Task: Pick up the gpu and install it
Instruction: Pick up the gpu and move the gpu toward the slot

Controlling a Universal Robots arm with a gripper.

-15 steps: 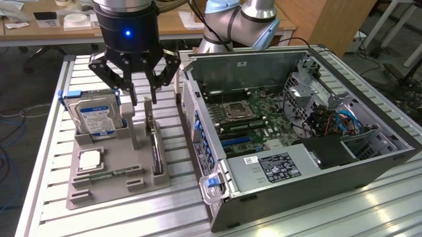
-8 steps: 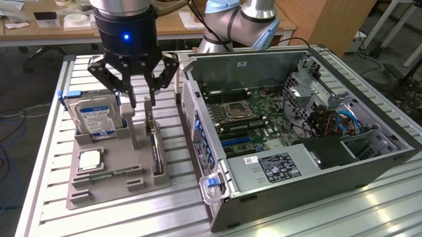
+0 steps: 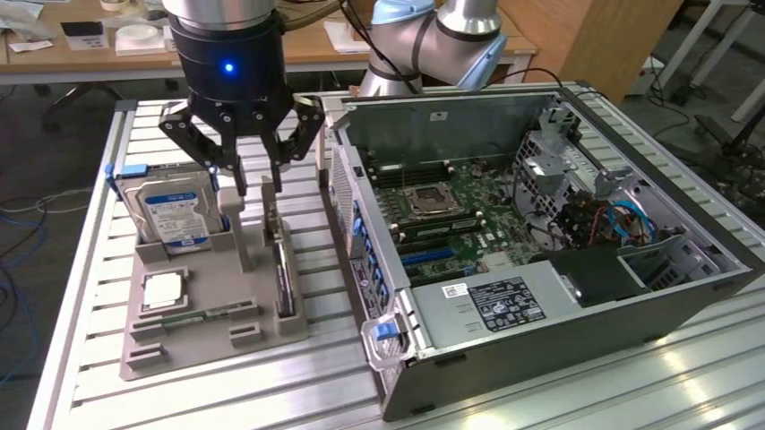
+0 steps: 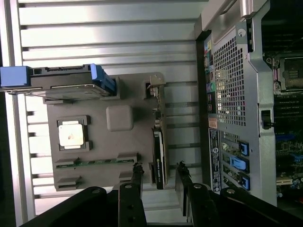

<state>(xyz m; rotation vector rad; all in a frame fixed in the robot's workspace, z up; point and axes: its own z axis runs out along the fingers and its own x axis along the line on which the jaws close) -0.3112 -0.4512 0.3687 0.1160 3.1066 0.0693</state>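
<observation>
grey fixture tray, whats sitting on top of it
On the grey tray: a hard drive standing in its slot, a processor chip, a memory stick and the gpu on edge. The open gripper hangs over the gpu. What lies under each part is covered.

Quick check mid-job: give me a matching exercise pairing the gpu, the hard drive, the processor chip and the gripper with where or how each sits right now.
Things
1. gpu
2. hard drive
3. processor chip
4. gripper

Places or states
A. lying flat in a pocket of the grey tray
B. open, hanging over the tray
C. standing on edge in the tray, on the side nearest the computer case
D. upright at one end of the tray, blue-white label showing

Pairs: 1-C, 2-D, 3-A, 4-B
</observation>
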